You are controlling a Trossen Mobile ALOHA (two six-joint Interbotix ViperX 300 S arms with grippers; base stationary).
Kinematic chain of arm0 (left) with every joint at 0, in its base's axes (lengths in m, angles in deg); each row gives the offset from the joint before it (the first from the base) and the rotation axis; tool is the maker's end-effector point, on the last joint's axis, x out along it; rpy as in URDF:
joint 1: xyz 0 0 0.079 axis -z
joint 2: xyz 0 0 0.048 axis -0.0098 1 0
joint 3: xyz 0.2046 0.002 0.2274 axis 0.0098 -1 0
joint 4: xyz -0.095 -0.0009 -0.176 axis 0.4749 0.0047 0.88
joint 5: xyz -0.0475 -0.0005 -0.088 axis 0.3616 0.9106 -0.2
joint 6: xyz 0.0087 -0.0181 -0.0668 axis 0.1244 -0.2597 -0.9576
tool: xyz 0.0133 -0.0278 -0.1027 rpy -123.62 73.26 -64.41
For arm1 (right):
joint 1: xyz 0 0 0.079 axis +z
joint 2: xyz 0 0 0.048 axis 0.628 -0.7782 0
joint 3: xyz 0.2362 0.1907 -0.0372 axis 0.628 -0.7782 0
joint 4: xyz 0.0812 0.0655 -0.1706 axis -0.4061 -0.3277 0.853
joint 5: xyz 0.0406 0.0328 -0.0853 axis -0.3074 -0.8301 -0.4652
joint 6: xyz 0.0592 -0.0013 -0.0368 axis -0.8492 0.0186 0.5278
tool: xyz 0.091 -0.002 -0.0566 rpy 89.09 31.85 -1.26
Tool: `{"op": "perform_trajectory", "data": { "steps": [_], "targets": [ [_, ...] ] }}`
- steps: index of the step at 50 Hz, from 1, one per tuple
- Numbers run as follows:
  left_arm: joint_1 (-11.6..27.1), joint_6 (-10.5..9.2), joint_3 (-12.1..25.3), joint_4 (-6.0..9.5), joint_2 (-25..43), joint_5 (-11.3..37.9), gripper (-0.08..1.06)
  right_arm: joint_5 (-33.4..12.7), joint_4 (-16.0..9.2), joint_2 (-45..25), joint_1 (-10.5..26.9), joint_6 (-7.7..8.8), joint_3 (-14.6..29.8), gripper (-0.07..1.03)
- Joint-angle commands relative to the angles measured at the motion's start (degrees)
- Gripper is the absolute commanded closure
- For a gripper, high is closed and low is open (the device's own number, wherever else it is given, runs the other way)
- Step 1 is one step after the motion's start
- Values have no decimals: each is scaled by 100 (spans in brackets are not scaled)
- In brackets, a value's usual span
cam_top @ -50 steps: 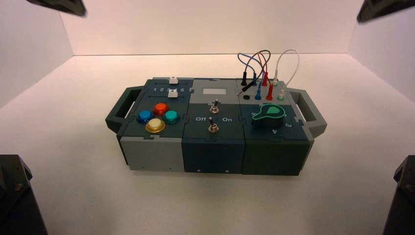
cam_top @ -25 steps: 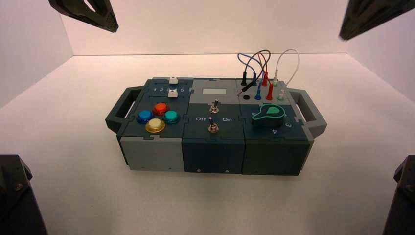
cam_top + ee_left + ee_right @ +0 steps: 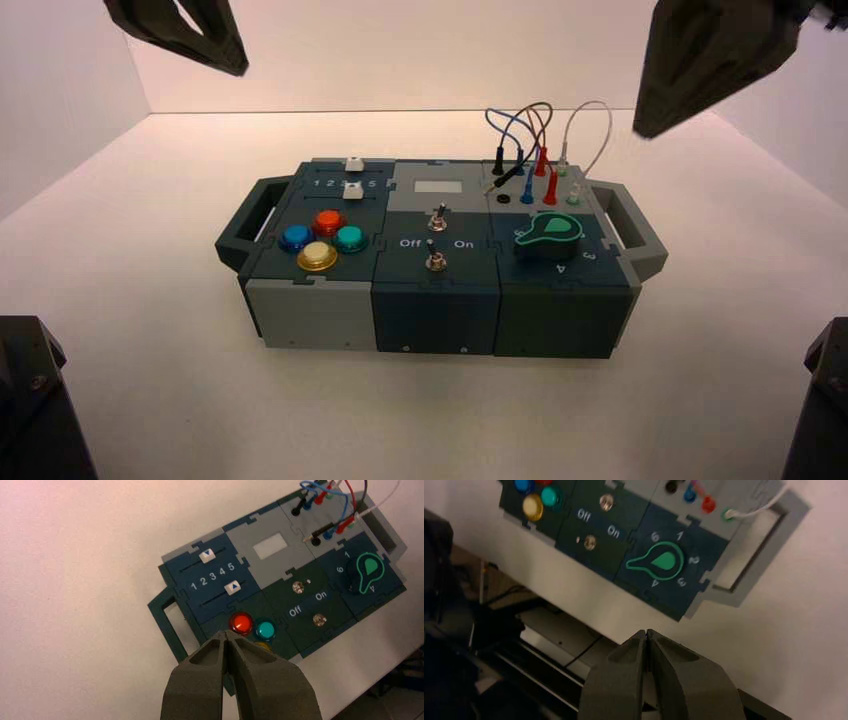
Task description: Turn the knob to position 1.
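Knob: the bright green-outlined teardrop rotary knob [image 3: 655, 561] is sitting on the dark panel at the box's front right, its rounded end tapering to a point; the tip is pointing between the white 4 and 6, toward the toggle switches.
Right gripper: the dark, wedge-shaped gripper [image 3: 647, 632] is hanging in the air toward the box's right side, apart from the knob; its smooth, angular fingers are meeting at their tips, holding nothing.
Left gripper: the matching gripper [image 3: 225, 633] is hovering on the left, clear of the box; its fingers are pressing together, with nothing between them.
Box: the dark and grey box [image 3: 436, 317] is standing on a pale, matte table [image 3: 300, 415], its flat panels interlocking like puzzle pieces.
Sliders: two white block-shaped handles [image 3: 207, 555] are riding on straight slots at the back left, the front one sitting nearer the 5 end.
Buttons: domed red [image 3: 328, 222], blue [image 3: 297, 237], teal-green [image 3: 350, 239] and yellow [image 3: 317, 256] buttons are clustering at front left.
Switches: two metal toggles [image 3: 436, 260] are standing at centre.
Wires: thin, flexible wires [image 3: 541, 112] are looping above the back right.
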Motion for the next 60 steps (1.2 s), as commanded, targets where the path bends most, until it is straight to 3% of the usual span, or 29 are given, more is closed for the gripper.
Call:
{"op": "perform_trajectory", "data": {
  "steps": [1,12,36,60],
  "targets": [
    [114,-9,220,18,105,-53,101,141,-79,-193,272,-9,26,98],
    [114,0,229,18,176,-70,101,448,-176,-659,729,-9,53,98],
    [123,9,246,0,246,-132,101,791,-343,-1468,1160,-9,114,98],
    [123,18,264,0,290,-149,101,1336,-387,-2092,1169,-149,123,98]
  ]
}}
